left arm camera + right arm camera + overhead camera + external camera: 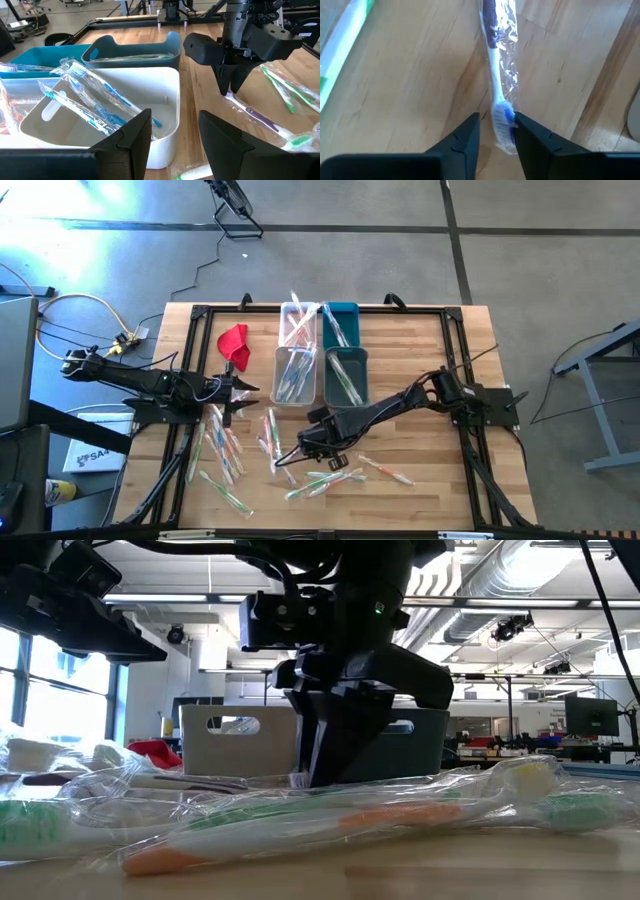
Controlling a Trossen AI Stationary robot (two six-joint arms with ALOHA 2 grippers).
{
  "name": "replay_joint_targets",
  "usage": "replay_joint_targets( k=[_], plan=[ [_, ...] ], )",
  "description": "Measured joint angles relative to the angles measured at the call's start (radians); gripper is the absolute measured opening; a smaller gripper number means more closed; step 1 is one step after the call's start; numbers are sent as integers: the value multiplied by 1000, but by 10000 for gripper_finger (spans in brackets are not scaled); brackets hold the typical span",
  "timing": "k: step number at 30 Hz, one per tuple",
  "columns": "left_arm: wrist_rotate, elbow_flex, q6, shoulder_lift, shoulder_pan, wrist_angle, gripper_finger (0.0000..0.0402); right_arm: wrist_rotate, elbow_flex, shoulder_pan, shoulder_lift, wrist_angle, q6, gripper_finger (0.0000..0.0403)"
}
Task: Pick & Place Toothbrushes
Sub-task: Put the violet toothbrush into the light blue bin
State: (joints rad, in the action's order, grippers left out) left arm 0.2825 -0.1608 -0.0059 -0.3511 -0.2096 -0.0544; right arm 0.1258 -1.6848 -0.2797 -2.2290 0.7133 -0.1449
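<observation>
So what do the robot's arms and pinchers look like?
Both arms are dark, almost black, made of chunky jointed pieces. The left arm and right arm each end in a gripper with two flat, wedge-shaped black fingers. The right gripper has a boxy body with a tiny green light. Thin dark cables trail by the arms.

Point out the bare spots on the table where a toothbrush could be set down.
Bare wood lies right of the teal bins, beyond the right tool. Also left of the red cloth. Crowded: the scattered toothbrushes along the near middle.
</observation>
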Motion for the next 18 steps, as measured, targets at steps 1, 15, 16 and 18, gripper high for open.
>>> replay_joint_targets(
  k=[1,15,16,18],
  plan=[
    [0,0,0,0,0,0,159,0,0,1,0,0,-3,97],
    [0,0,0,0,0,0,159,5,0,8,3,17,-17,18],
    [0,0,0,0,0,0,159,5,0,8,3,22,-18,12],
    [0,0,0,0,0,0,159,6,-1,6,3,34,-32,6]
  ],
)
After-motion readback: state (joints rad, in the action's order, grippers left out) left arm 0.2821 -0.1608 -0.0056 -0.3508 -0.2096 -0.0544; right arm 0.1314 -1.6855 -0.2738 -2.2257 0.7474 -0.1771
